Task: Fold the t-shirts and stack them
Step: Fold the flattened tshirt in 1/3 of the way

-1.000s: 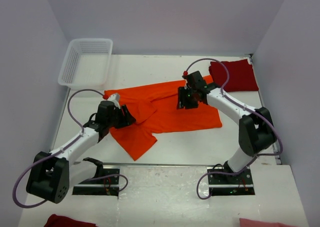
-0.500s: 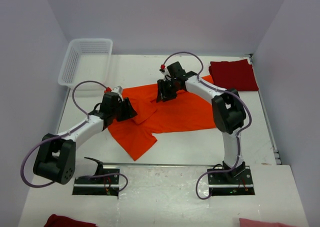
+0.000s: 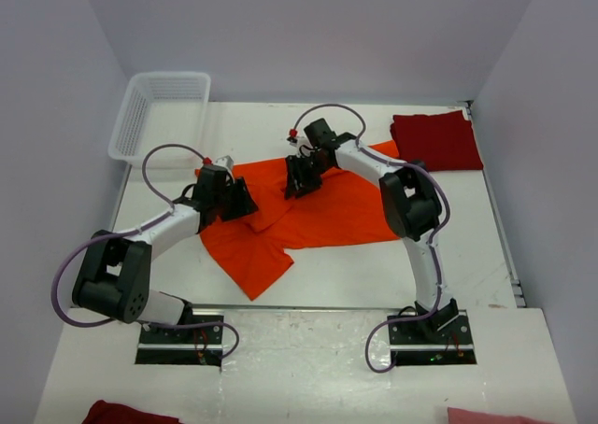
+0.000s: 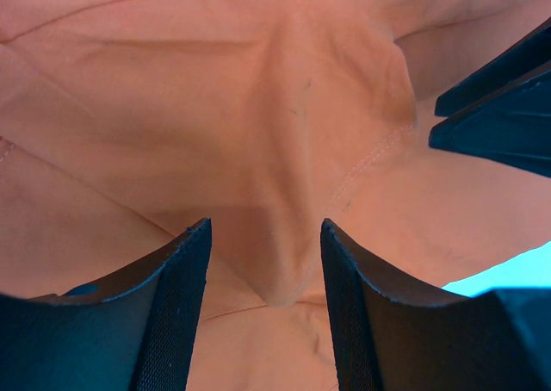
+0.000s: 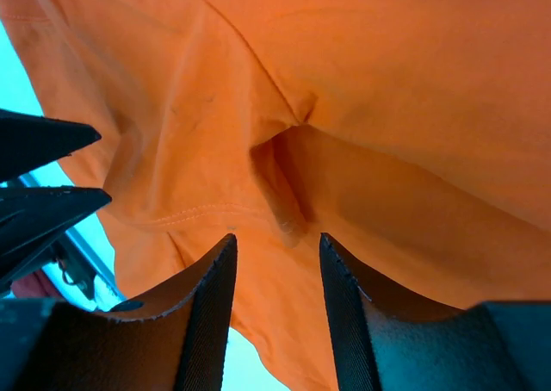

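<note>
The bright orange t-shirt [image 3: 341, 209] lies spread and creased across the middle of the table. A dark red t-shirt [image 3: 437, 141] sits folded at the back right. My left gripper [image 3: 245, 203] is low over the orange shirt's left part. In the left wrist view its jaws [image 4: 267, 227] stand open astride a raised fold of orange cloth [image 4: 284, 184]. My right gripper [image 3: 294, 183] hangs over the shirt's upper middle, close to the left one. Its jaws [image 5: 277, 238] are open too, with a cloth ridge [image 5: 284, 184] just beyond the tips. Each wrist view catches the other gripper's dark fingers at its edge.
A white lattice basket [image 3: 159, 116] stands at the back left. Dark red cloth [image 3: 121, 413] and pink cloth [image 3: 491, 416] peek in at the near edge, beyond the arm bases. Walls close in on the table's left, back and right sides.
My right gripper has swung left across the orange shirt, ending close to the left gripper. The left gripper has crept toward the back along the shirt's left part.
</note>
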